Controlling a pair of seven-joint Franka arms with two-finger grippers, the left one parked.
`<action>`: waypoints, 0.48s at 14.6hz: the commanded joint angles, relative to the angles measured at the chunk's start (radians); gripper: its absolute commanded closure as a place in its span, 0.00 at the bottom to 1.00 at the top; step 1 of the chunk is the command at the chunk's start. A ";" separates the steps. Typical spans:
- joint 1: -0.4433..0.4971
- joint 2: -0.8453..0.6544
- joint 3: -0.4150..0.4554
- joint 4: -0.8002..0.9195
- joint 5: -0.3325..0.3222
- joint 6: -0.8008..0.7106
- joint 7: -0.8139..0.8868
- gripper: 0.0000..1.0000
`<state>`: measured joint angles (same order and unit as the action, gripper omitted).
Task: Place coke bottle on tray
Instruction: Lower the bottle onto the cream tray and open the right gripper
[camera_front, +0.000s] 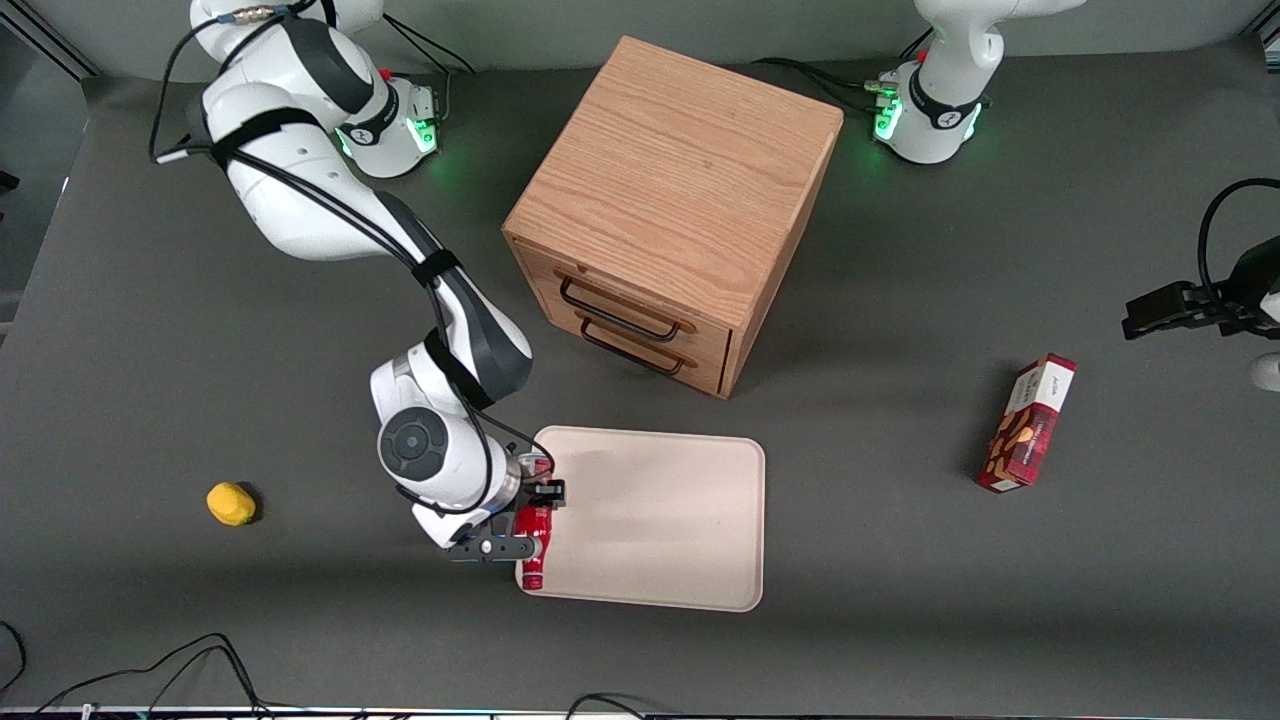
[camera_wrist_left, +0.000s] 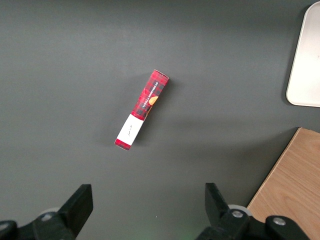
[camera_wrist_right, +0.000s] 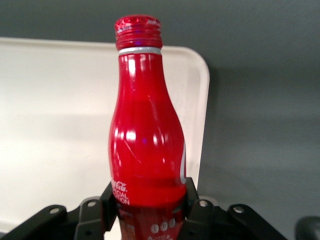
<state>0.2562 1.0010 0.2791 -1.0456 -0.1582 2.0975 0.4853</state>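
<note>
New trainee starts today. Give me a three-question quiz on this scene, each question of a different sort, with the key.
1. True or false: the gripper is shut on the coke bottle.
2. Multiple choice: the coke bottle is (A) above the edge of the tray that lies toward the working arm's end of the table, (B) inside the wooden drawer cabinet, (C) beside the yellow object.
3. Fill in: the red snack box lies on the table toward the ______ arm's end.

Key
1. True; the wrist view shows both fingers pressed against the bottle's lower body.
2. A.
3. Parked.
</note>
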 joint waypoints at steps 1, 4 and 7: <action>0.028 0.056 -0.008 0.055 -0.018 0.036 -0.008 1.00; 0.028 0.082 -0.008 0.045 -0.018 0.079 0.024 0.84; 0.026 0.082 -0.011 -0.004 -0.018 0.148 0.025 0.69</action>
<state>0.2695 1.0804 0.2785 -1.0477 -0.1582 2.2060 0.4878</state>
